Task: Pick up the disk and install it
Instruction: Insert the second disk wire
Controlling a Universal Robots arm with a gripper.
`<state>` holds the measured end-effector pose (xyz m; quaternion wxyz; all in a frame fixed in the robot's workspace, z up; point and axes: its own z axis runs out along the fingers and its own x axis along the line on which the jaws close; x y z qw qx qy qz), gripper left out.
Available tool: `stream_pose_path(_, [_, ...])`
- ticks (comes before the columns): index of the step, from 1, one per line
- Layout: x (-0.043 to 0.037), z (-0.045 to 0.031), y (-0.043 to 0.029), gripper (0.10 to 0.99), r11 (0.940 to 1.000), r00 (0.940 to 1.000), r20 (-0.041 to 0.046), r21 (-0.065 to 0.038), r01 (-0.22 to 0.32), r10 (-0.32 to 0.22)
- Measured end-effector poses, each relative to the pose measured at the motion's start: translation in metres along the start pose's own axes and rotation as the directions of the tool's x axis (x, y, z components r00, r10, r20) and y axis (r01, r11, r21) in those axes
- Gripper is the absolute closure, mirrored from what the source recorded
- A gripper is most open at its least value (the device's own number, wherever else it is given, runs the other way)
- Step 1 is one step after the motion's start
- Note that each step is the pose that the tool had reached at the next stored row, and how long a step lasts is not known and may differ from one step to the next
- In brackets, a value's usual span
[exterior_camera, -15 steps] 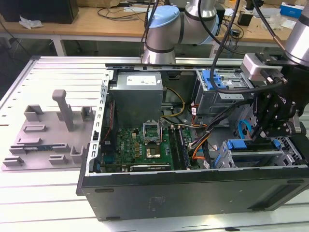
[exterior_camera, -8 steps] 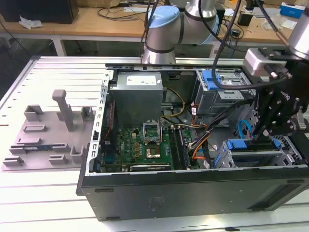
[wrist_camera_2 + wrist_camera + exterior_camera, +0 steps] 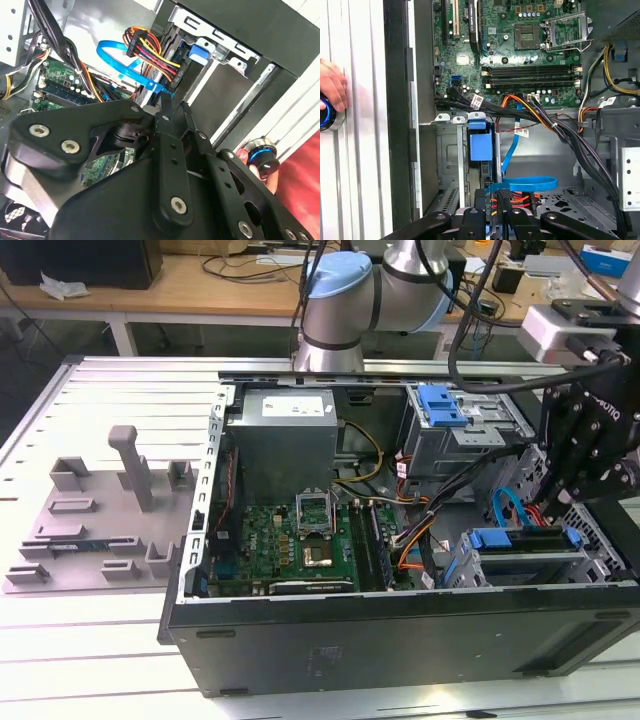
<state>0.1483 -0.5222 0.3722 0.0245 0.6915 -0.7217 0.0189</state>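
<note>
In the exterior view, a grey tray (image 3: 95,515) lies on the table (image 3: 60,660) left of the open computer case (image 3: 400,630). The first wrist view adds a person's fingers (image 3: 332,87) on a button (image 3: 326,117). The disk (image 3: 520,545) sits in the case's drive bay, directly below the hand (image 3: 575,465); the hand is partly open.

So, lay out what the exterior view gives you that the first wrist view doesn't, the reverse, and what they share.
The exterior view adds the grey fixture plate at its left, the power supply, the arm's blue-capped joint and a blue carrier in the upper bay. The first wrist view adds a hand resting on a blue-ringed button outside the case. Both show the motherboard, the blue flat cable, the disk sitting in the lower bay, and the gripper beside it.
</note>
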Motion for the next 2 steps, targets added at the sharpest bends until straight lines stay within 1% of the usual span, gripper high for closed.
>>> stream_pose_path(2, [0.0, -0.0001, 0.0, 0.847, 1.0, 1.0, -0.0001, 0.0, 0.0, 0.0])
